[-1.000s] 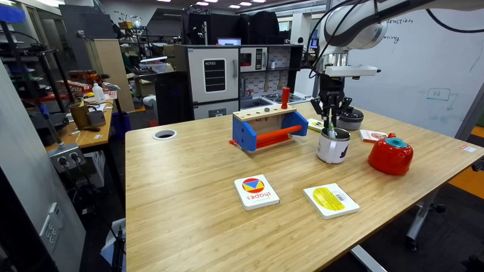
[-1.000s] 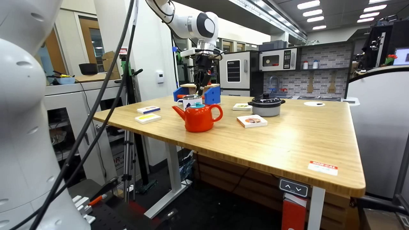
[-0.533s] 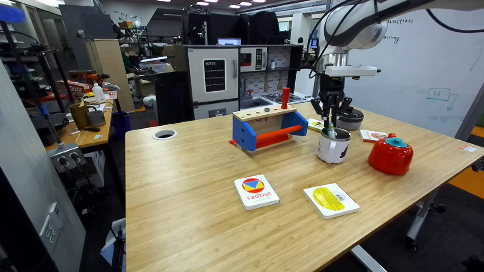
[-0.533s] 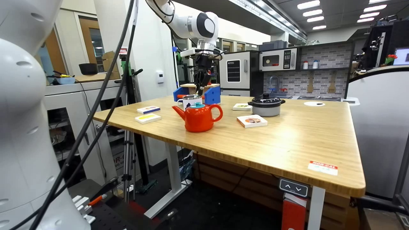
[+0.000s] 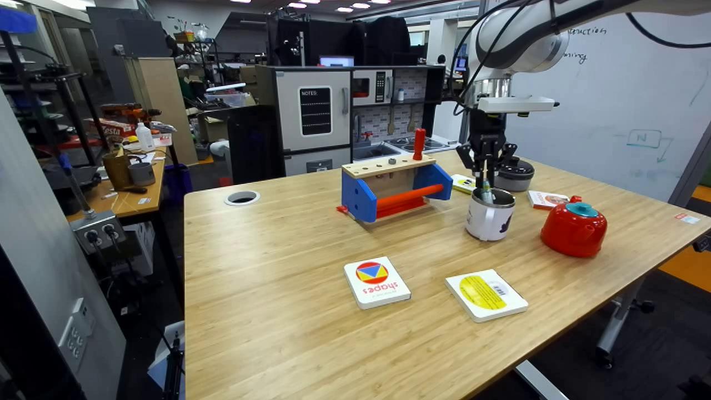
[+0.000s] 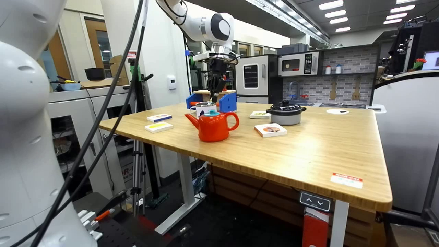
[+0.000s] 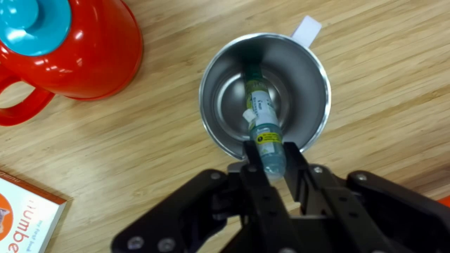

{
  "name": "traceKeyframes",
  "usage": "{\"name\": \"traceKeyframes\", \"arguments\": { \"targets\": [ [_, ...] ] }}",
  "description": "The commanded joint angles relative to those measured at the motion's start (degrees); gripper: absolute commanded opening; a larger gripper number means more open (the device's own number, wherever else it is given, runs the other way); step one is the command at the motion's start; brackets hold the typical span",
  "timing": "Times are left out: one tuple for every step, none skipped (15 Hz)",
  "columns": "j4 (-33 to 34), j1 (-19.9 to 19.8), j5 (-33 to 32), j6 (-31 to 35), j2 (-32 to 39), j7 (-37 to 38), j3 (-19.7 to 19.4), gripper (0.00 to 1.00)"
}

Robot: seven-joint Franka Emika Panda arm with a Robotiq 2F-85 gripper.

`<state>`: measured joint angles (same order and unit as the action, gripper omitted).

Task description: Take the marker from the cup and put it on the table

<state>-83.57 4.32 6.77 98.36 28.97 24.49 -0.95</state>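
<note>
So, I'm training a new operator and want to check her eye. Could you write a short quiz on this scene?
1. Fill in: the slim, greenish plastic marker is tilted, its lower part inside the ____.
2. Choose: the lid of the glossy, rounded red teapot is A) black, B) turquoise, C) yellow.
3. True or false: the black two-fingered gripper straddles the marker's upper end.

Key: 1. white cylindrical cup with silvery metal interior; 2. B; 3. true.

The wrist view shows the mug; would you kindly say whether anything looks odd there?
Nothing looks spilled or damaged. The marker slants up from the metal-lined mug into the gripper; the white tab jutting from it may be its clip.
</note>
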Motion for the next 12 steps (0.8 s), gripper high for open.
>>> {"name": "traceKeyframes", "arguments": {
  "targets": [
    [-1.9, 0.0, 0.1, -0.7, -1.8, -1.5, 0.2, 0.05],
    [-2.1, 0.0, 0.0, -0.6, -2.0, -1.7, 0.2, 0.05],
    [-2.0, 0.0, 0.0, -0.7, -2.1, -1.9, 0.2, 0.05],
    [-1.8, 0.0, 0.0, -0.7, -2.1, -2.1, 0.2, 0.05],
    [-1.5, 0.0, 0.0, -0.8, -2.3, -2.3, 0.2, 0.05],
    [-1.4, 0.0, -0.1, -0.9, -2.7, -2.6, 0.3, 0.05],
    [-1.3, 0.1, -0.2, -1.0, -3.1, -2.8, 0.3, 0.05],
    [-1.3, 0.2, -0.4, -1.3, -3.7, -2.9, 0.3, 0.05],
    [-1.3, 0.3, -0.4, -1.5, -4.2, -3.1, 0.4, 0.05],
    [-1.3, 0.4, -0.5, -1.7, -4.8, -3.2, 0.5, 0.05],
    [-1.4, 0.6, -0.6, -1.9, -5.3, -3.2, 0.5, 0.05],
    [-1.4, 0.8, -1.0, -1.8, -5.7, -3.0, 0.5, 0.05]
  ]
}}
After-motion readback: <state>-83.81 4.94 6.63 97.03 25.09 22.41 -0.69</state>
